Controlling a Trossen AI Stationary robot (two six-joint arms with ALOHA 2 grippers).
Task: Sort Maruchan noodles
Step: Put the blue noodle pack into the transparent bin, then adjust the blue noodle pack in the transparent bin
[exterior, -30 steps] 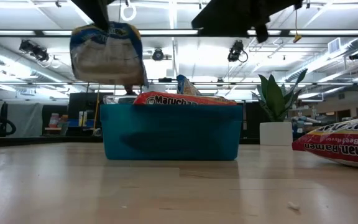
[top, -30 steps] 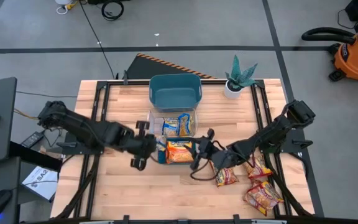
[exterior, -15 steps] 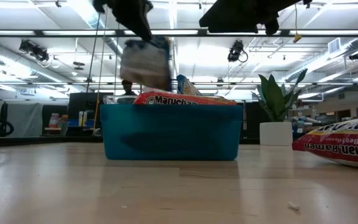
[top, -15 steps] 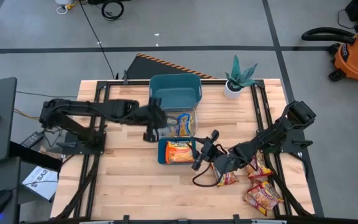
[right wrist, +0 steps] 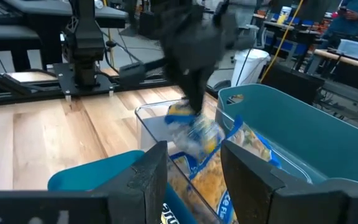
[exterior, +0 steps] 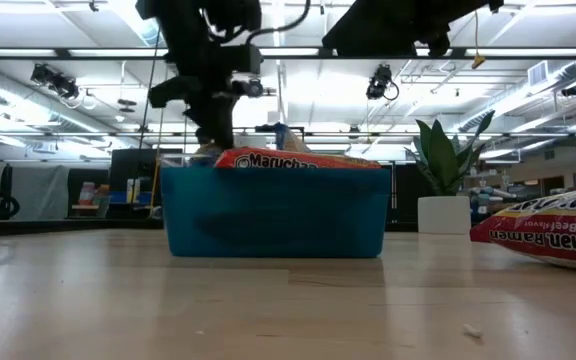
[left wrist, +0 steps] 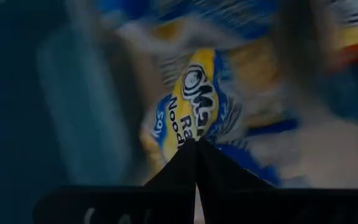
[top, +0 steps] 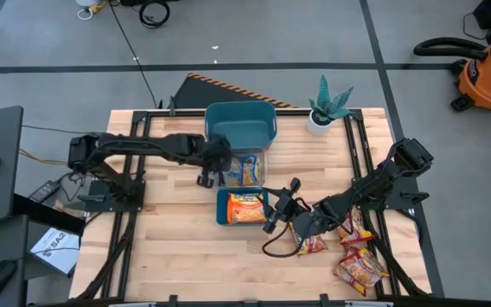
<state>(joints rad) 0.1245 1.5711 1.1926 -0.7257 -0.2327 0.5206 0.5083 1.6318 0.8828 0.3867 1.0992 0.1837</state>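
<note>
The sort looks roughly half done, by my reckoning: the clear bin (top: 244, 169) has yellow-and-blue packets in it, the small teal bin (top: 242, 207) in front of it holds an orange packet (top: 246, 207), and the big teal bin (top: 240, 124) at the back looks empty from above. Left to go are the red packets (top: 358, 266) lying loose on the table (top: 169, 247), a cluster of three or so just behind and beside the right gripper (top: 276, 211). That gripper hovers by the small teal bin with its jaws spread and nothing between them. Over at the clear bin, the left gripper (top: 210, 167) is still above it, jaws pressed together on the edge of a yellow-and-blue packet (left wrist: 194, 115). The packet hangs straight out from the fingertips, long axis running on from the jaws down into the bin, print facing the wrist camera. How the packets already inside lie, I can't quite tell.
</note>
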